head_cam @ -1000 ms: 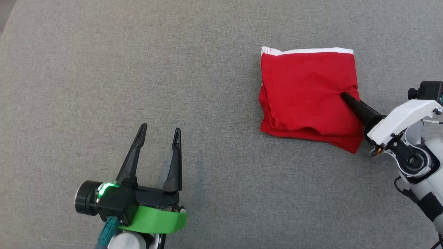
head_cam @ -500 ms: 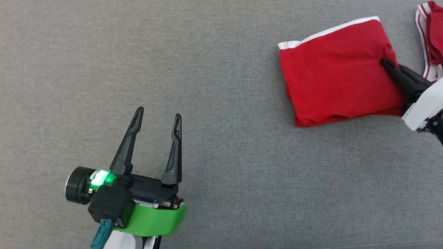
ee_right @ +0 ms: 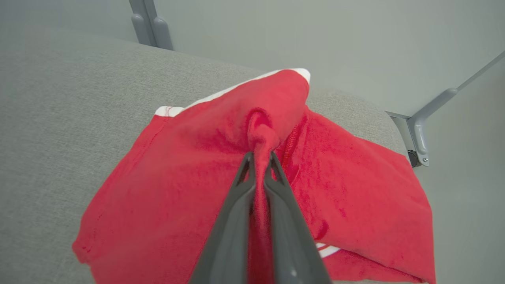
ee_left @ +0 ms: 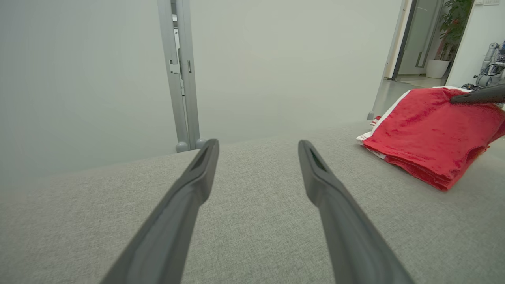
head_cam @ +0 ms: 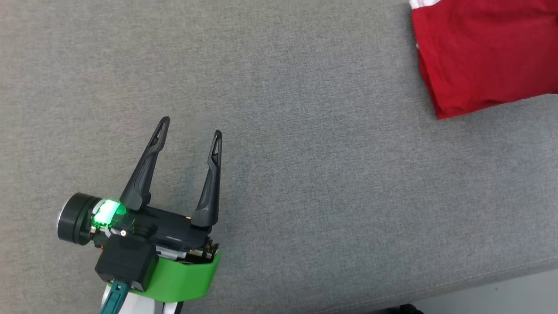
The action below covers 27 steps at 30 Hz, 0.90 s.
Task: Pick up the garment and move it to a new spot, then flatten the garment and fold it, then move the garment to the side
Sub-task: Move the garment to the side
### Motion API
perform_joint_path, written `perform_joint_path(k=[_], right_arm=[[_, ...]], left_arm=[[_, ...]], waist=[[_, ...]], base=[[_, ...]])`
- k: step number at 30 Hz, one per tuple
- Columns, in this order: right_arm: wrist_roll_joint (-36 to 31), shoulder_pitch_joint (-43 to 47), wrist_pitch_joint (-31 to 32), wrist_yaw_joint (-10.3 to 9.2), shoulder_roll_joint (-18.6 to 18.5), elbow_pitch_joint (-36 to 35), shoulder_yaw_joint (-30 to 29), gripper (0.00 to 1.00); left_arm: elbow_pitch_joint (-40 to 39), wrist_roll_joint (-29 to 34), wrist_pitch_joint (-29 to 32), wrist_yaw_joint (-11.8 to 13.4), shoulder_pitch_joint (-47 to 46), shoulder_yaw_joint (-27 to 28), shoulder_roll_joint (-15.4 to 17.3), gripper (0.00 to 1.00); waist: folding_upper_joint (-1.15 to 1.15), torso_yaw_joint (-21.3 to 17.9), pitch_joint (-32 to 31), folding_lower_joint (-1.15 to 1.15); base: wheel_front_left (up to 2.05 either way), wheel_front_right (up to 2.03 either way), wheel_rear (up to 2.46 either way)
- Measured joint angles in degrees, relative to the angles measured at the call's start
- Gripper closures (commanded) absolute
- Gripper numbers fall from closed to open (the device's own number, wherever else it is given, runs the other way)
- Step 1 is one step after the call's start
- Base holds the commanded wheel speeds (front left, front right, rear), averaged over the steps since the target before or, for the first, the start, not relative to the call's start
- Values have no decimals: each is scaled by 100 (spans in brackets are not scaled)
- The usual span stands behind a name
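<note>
Green-banded left pincer (head_cam: 191, 126): nearest item. It is held released, fingers spread wide with nothing between them, low over the table and well apart from the red garment off to its right. Whether the table is touched cannot be told. It is judged to be kept clear so the cloth's path is unobstructed.

Grey woven table (head_cam: 305, 174): bare covering is spread between that pincer and the garment. The soft weave is likely to ruck the fold if the cloth is dragged rather than lifted.

Red garment (ee_right: 177, 169), white-trimmed: laid folded on the table, near its far edge.

Right pincer (ee_right: 260, 156): clenched on a pinch of the garment's top layer, which is drawn into a small peak. The grip is judged to be taken mid-panel so that the bundle is shifted aside as one.

Grey metal post (ee_right: 152, 23): set against a pale wall, beyond the garment.
</note>
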Motion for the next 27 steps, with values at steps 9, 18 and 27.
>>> perform_joint_path(k=[9,18,27], right_arm=[[-413,-508,-257,4,-516,323,176,100],[-633,-843,-505,5,-822,630,328,100],[-656,-1012,-610,5,-1014,916,445,100]], left_arm=[[-177,129,-1,-36,-119,-24,115,0],[-234,129,0,-58,-222,-10,179,0],[-257,129,0,-34,-269,34,210,0]], waist=[[0,-255,453,0],[0,-273,758,0],[0,-264,809,0]], base=[[0,0,0],[0,0,0],[0,0,0]])
